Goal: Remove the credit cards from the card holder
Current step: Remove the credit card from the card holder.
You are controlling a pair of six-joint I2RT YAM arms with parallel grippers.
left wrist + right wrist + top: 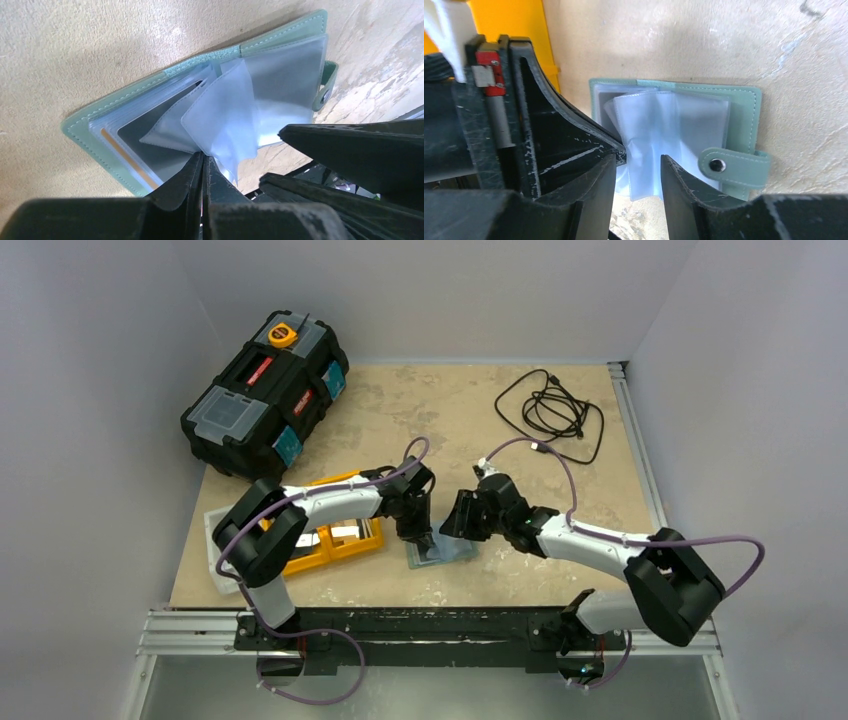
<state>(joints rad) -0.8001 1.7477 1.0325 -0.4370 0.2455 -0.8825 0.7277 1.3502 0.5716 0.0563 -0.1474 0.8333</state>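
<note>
Card holder (452, 551): open flat on the counter (450, 425), between the two arms, just right of the orange tray (305, 562).
Clear sleeves (235, 110): fanned up from the spine.
Credit cards (150, 144): dark grey one inside a lower sleeve, with an orange-striped edge beside it.
Left gripper (203, 167): fingers pressed together, pinching the sleeves' edge.
Right gripper (638, 169): fingers spread, straddling the sleeves' near edge.
Black toolbox (265, 395): far left corner.
Black cable (550, 410): coiled, far right.
</note>
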